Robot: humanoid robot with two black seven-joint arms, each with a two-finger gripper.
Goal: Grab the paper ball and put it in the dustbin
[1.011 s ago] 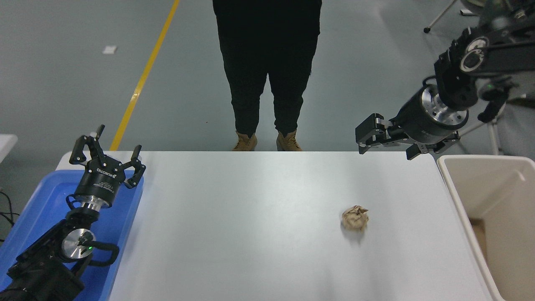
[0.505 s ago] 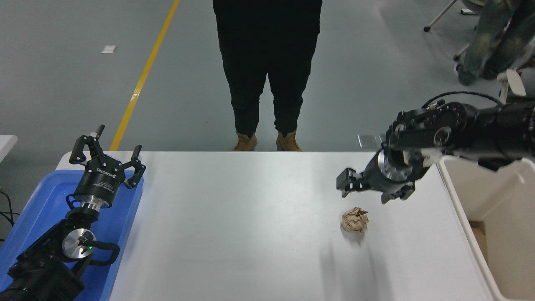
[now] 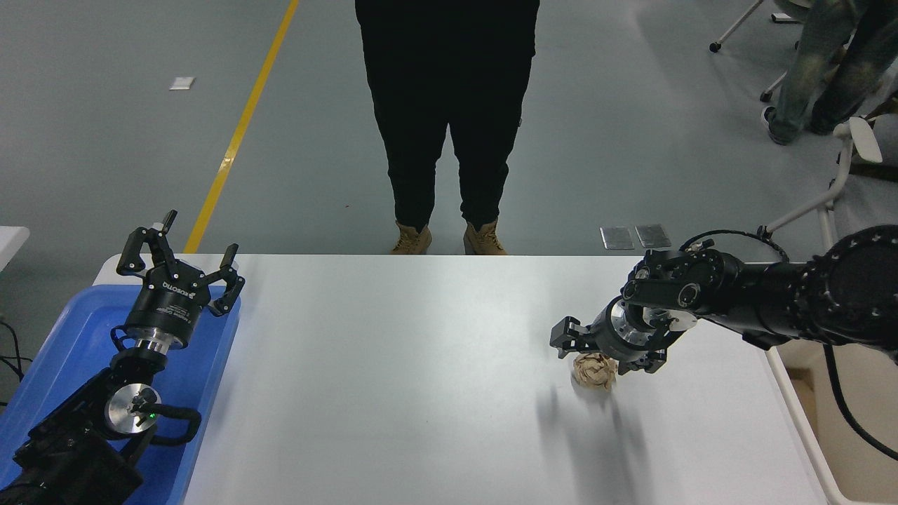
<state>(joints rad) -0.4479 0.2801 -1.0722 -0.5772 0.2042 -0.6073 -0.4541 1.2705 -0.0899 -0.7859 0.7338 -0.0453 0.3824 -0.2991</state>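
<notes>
The tan-brown crumpled paper ball (image 3: pixel 595 372) lies on the white table (image 3: pixel 393 393), right of centre. My right gripper (image 3: pixel 606 353) is open and hangs right over the ball, with one finger to its upper left and the other to its right; its body hides the ball's top. The beige dustbin (image 3: pixel 802 423) stands at the table's right edge, mostly hidden behind my right arm. My left gripper (image 3: pixel 179 260) is open and empty, parked at the lower left.
A shallow blue tray (image 3: pixel 77 344) lies under my left arm at the table's left end. A person in black trousers and tan boots (image 3: pixel 447 126) stands at the far edge. Another person's legs (image 3: pixel 817 70) and a chair base show at the top right.
My right arm has come straight down from higher up, and its open gripper now sits just over the paper ball. The ball has not moved.
</notes>
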